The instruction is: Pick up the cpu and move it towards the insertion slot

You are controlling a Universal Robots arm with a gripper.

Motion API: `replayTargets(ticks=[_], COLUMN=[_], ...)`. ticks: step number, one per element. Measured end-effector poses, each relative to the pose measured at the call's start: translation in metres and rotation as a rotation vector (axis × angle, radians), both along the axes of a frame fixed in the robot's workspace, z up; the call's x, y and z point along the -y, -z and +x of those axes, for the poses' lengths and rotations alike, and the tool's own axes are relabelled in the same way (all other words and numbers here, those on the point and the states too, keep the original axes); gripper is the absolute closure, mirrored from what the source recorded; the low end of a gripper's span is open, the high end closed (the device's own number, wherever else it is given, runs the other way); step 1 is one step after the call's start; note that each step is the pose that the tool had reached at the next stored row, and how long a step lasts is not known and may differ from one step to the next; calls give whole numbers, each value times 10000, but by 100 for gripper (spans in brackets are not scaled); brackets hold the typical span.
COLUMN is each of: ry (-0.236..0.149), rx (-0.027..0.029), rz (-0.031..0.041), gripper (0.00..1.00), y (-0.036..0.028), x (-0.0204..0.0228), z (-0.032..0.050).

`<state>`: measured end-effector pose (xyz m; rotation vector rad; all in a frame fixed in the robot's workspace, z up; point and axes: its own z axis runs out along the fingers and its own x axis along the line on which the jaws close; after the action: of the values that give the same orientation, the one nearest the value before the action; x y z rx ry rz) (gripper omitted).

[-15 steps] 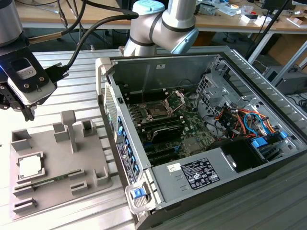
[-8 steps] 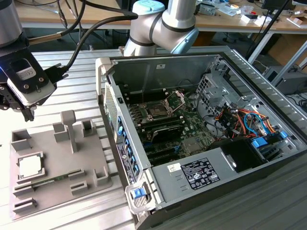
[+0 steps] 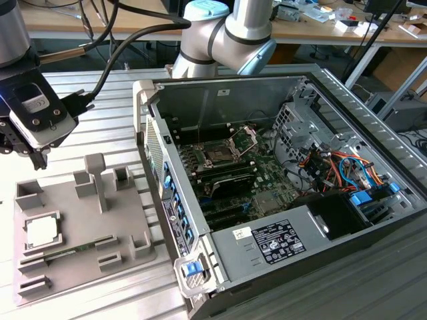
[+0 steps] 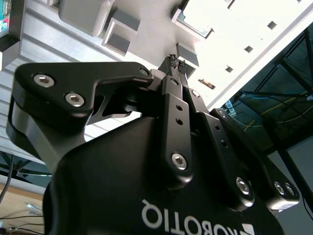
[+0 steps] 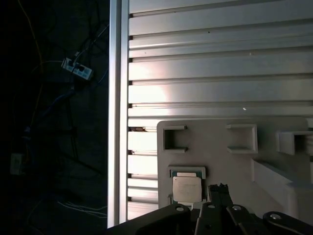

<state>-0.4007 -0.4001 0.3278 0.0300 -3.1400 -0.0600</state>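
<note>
Ribbed tabletop [image 3: 100, 133] holds the grey tray [image 3: 73, 215], where the cpu [image 3: 41, 231] sits in a square nook so it can't slide, and I hang the end effector [image 4: 177, 62] over it, pinched shut and empty, away from the insertion slot [image 3: 217, 155].

Robotics lab — open computer case [image 3: 220, 100] on slotted aluminium table [image 3: 113, 127], cluttered workbench [image 3: 313, 30] behind.

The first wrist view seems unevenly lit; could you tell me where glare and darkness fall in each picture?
First wrist view: glare on the ribbed table, darkness beyond its edge, cpu readable. Second wrist view: a blown-out white area beyond the black gripper. Exterior view: glare on the table and cpu at the left, darker at the right.
</note>
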Motion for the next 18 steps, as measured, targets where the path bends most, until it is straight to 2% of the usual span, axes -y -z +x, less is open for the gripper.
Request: replayTargets(ticks=[18], ry=[0], rx=[0], rz=[0], gripper=[89], y=[36], x=[0], z=[-21])
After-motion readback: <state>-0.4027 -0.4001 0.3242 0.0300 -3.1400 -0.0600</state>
